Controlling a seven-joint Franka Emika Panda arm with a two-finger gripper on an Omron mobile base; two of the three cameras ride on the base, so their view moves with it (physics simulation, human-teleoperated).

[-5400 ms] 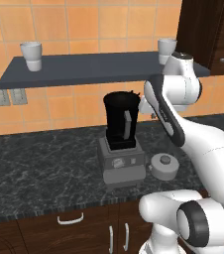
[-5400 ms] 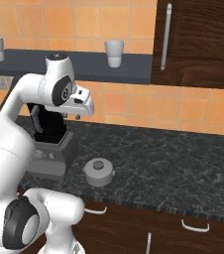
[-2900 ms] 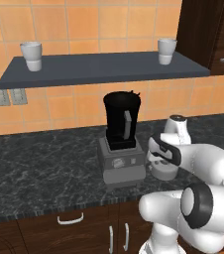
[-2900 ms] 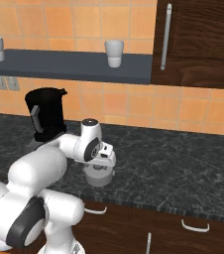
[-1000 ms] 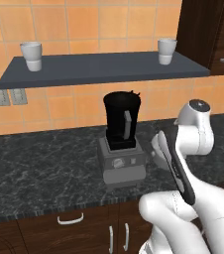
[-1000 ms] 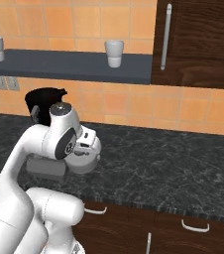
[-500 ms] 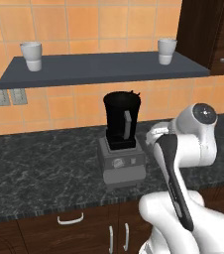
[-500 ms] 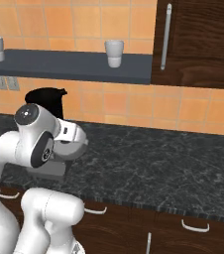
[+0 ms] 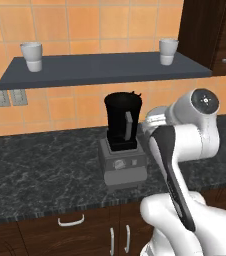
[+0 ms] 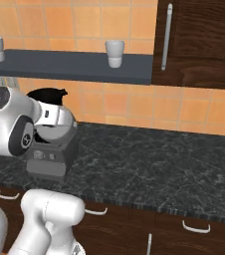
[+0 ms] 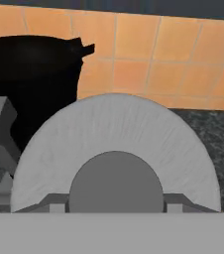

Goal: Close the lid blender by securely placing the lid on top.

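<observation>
Gripper [image 11: 115,208] clamped on the lid [image 11: 115,144] by its knob, held beside the blender [image 9: 122,135] at jar height, jar mouth up and left of the fingers, so lift then shift over.

lid no longer on the dark speckled counter [image 10: 149,164]: the small round grey lid with a raised central knob [image 11: 115,163] sat right of the blender 5.4 s and 2.9 s ago, now it is off the counter, held edge-on at the two-finger gripper [image 11: 115,203], fingers [image 11: 52,202] either side of the knob. white arm went down to it at 2.9 s, then lifted; over the last second the hand swung in beside the tall black blender jar on its boxy grey base [image 9: 123,125], now close to the jar's right side, below its rim.
</observation>
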